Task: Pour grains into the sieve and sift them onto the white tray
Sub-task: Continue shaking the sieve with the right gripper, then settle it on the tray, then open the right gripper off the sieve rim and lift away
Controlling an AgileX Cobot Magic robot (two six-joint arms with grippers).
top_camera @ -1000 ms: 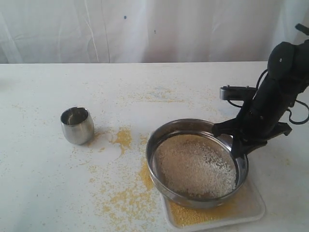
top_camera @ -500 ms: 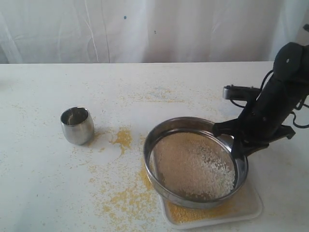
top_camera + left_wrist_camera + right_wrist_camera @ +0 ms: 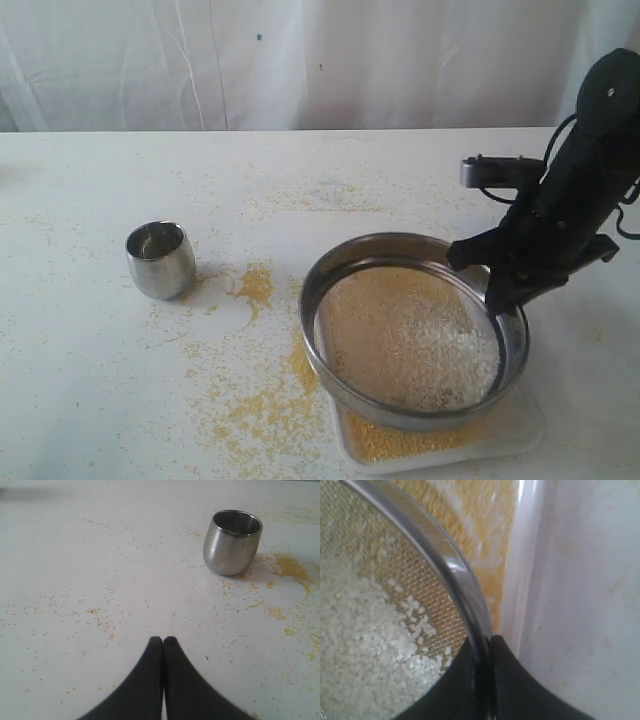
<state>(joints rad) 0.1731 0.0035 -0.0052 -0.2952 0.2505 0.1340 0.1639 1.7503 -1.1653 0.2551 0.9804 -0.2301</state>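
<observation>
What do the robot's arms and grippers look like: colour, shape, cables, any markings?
The right arm is black, with a bulky rounded casing. Thin black cables loop beside it, and a small grey box sits at its wrist. The left gripper and right gripper each have two matte black fingers narrowing to rounded tips. No markings show.

We see a bulky matte-black right arm [image 3: 588, 160] at the frame's right edge, thin black cables [image 3: 553, 146], a grey wrist bracket [image 3: 497, 171], and smooth, tapered black fingers on the left gripper [image 3: 163, 641] and right gripper [image 3: 483, 644].
</observation>
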